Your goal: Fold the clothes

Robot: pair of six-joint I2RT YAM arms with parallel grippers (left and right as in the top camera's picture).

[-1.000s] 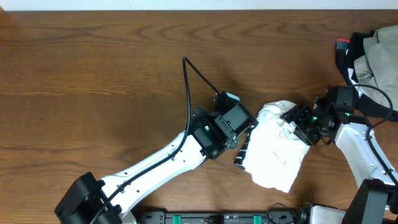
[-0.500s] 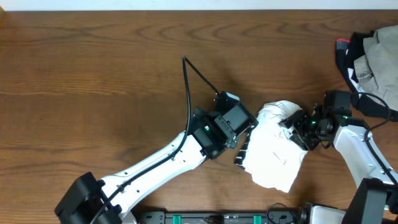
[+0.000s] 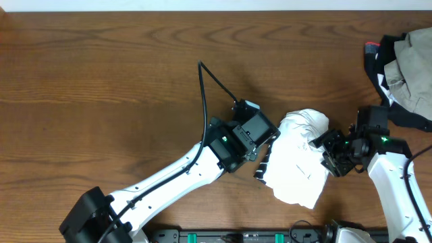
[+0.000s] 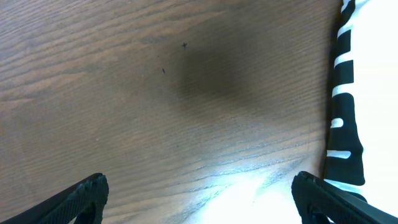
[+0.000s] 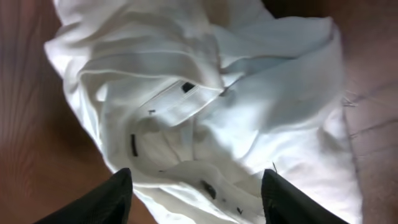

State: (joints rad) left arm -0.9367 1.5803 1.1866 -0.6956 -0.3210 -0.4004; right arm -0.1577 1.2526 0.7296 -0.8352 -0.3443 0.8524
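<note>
The clothes [image 3: 297, 165] lie as a small white folded bundle on the wooden table, with black stripes [image 3: 263, 162] along the left edge. My left gripper [image 3: 268, 140] hovers just left of the bundle. In the left wrist view it [image 4: 199, 186] stands wide open over bare wood, and the striped edge [image 4: 345, 112] runs down the right side. My right gripper [image 3: 322, 152] is at the bundle's right edge. Seen from the right wrist, it [image 5: 196, 183] is open above the wrinkled white fabric [image 5: 249, 106], with loose folds lying under the gap.
A heap of other garments [image 3: 405, 61], dark and beige, sits at the far right corner with a small orange-red piece [image 3: 371, 47]. A black cable [image 3: 210, 81] loops up from the left arm. The table's far edge runs along the top.
My right arm has drawn back toward the lower right, off the top of the bundle, uncovering its upper fold. The left arm has not moved.
</note>
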